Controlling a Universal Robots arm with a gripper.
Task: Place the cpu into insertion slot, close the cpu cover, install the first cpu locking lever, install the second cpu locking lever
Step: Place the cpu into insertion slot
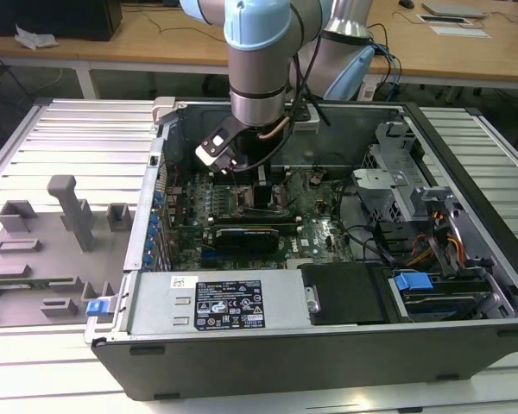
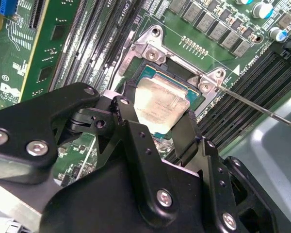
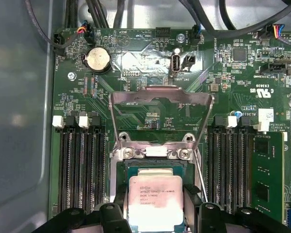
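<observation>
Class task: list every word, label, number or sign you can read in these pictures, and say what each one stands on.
No text can be quoted reliably.
Black label on the silver box, exterior view: white print and symbols, too small to read.
Top of the cpu, first wrist view: several printed lines, too small to read.
Motherboard: white lettering beside parts, upside down and too small to read.
</observation>
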